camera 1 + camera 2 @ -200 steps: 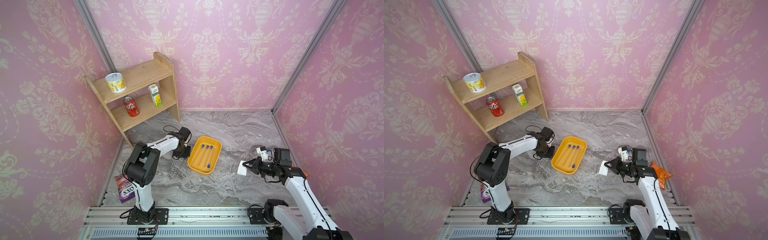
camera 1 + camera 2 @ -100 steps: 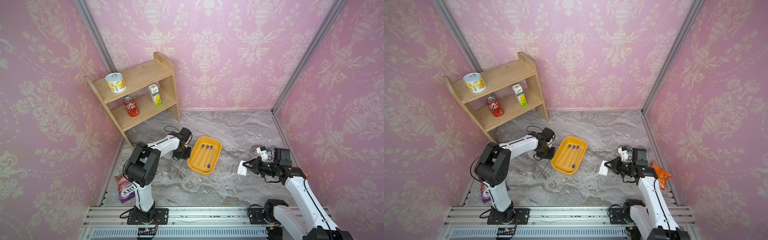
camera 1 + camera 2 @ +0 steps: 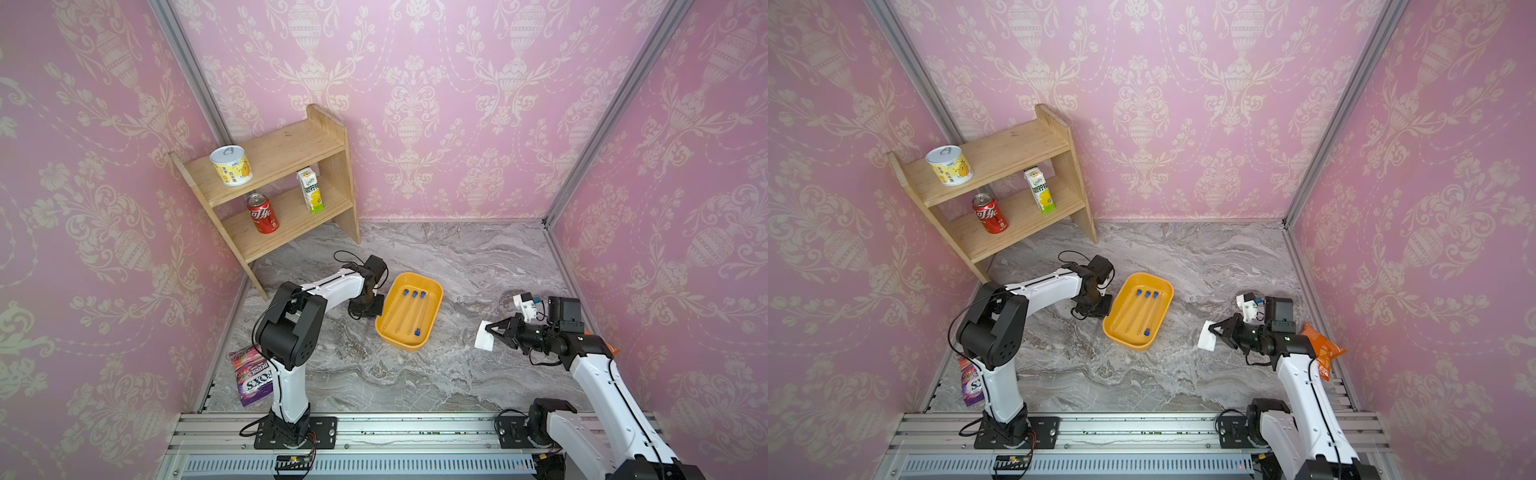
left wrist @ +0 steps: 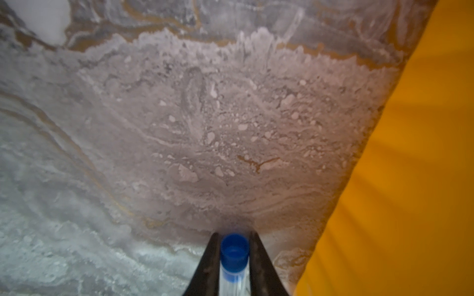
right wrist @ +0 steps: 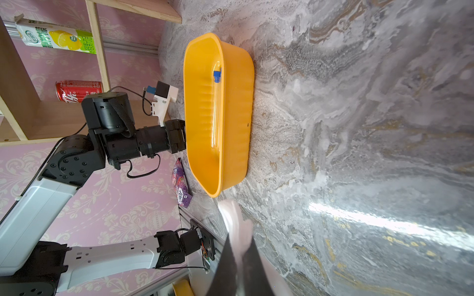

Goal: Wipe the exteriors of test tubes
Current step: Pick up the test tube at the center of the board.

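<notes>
left gripper [image 4: 234, 235]: pinching one test tube [image 4: 234, 256] at its blue-capped end, just beside yellow tray [image 4: 410, 179] | right gripper [image 3: 488, 328]: clamped on white pad [image 3: 483, 340], well apart from tray | four tubes [image 3: 409, 312]: lying in tray

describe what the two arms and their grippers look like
Both arms match: the left arm and right arm have white tube-like links between chunky black joints dotted with screws, on black bases. Thin black cables loop by the wrists, where a small white block with a blue part sits. The left gripper and right gripper have slim, black, tapering fingers.
</notes>
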{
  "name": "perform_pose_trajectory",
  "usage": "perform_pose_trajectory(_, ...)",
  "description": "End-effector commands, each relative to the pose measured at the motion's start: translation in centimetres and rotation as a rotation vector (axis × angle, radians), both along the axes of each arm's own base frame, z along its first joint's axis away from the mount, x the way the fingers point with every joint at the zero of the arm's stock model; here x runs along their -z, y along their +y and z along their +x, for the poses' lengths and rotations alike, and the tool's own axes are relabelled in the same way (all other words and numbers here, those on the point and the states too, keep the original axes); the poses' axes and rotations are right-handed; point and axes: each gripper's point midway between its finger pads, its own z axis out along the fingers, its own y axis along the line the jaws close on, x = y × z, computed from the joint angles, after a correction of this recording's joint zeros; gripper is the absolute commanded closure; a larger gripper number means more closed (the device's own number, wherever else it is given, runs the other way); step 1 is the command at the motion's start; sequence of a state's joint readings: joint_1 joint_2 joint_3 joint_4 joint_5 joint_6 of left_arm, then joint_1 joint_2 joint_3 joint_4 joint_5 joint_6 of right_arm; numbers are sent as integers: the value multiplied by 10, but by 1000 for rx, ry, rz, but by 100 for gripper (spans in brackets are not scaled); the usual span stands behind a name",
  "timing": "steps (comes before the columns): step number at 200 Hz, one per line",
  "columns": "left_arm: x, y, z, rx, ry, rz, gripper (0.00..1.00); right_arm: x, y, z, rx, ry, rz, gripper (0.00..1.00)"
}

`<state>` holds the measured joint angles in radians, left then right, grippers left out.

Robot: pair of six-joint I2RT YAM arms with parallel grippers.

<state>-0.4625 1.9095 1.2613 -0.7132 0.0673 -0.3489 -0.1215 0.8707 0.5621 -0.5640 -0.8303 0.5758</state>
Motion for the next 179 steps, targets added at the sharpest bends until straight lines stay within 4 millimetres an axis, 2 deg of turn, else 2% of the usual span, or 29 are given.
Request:
perform_pose_trajectory(1, 9, 9, -10, 21, 47, 72, 80, -6, 1, 0, -10, -14, -6, 100)
perform_pose_trajectory(72, 11, 12, -14, 27, 68, 111, 80, -4, 2, -1, -11, -17, -4, 100)
perform_pose_trajectory(116, 12, 12, -15, 24, 69, 114, 86, -5, 2, 0, -12, -18, -4, 100)
perform_pose_trajectory(179, 9, 12, -14, 22, 63, 116, 89, -4, 2, 0, -11, -14, -2, 100)
